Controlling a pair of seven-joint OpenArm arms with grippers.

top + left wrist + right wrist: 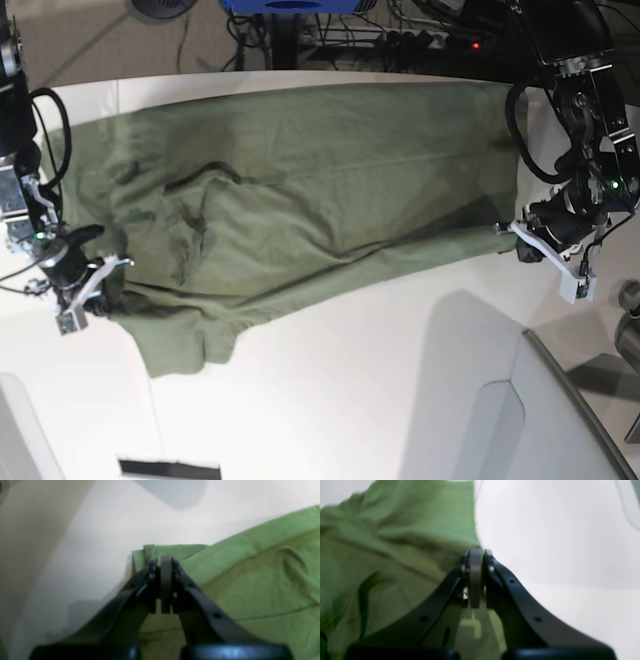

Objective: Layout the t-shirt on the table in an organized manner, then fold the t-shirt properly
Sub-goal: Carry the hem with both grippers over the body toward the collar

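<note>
The white surface [340, 390] carries the olive-green t-shirt [300, 190], spread wide with its long axis running across the base view from one arm to the other. It lies stretched between the 2 grippers. The left gripper [163, 561] is closed at a folded cloth corner, apparently pinching it, though the wrist view is blurred. The right gripper [476, 552] is likewise closed at the shirt's opposite edge.

Olive t-shirt [300, 190] lies stretched w/ wrinkles across the white table [350, 400], the left gripper [512, 240] at its right edge and the right gripper [105, 285] at its left edge, both apparently pinching cloth, though detail's small.
</note>
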